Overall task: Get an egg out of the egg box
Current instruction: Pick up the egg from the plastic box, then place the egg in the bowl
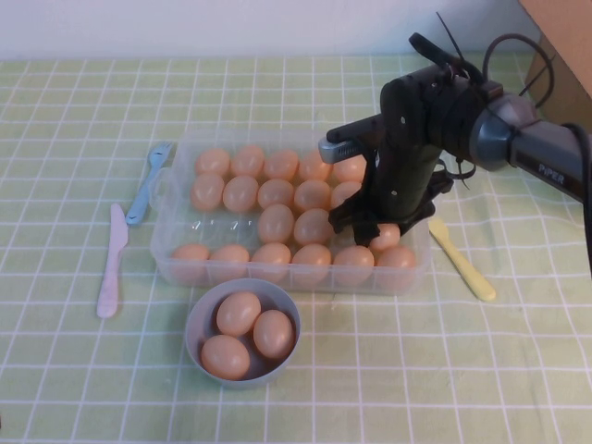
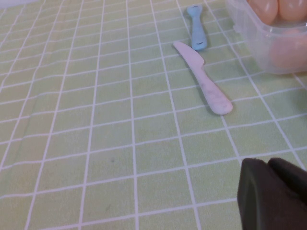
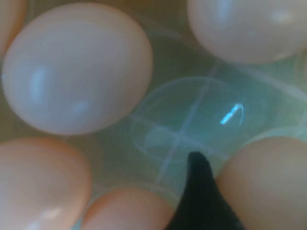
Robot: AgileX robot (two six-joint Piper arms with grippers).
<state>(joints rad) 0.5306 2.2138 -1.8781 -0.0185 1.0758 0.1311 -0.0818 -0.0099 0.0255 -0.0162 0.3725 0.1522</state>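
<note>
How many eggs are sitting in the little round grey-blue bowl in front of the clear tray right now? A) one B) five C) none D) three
D: the high view shows three peach-orange oval eggs lying together inside the small round grey-blue bowl, which stands just in front of the clear plastic egg tray.

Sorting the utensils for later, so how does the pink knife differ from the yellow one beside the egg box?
The pink knife lies left of the egg box, nearly lengthwise beside a blue fork; the yellow knife lies right of the box, slanted and alone. The right gripper hangs in the box near the yellow one; the left gripper sits back from the pink one. Both lie flat.
</note>
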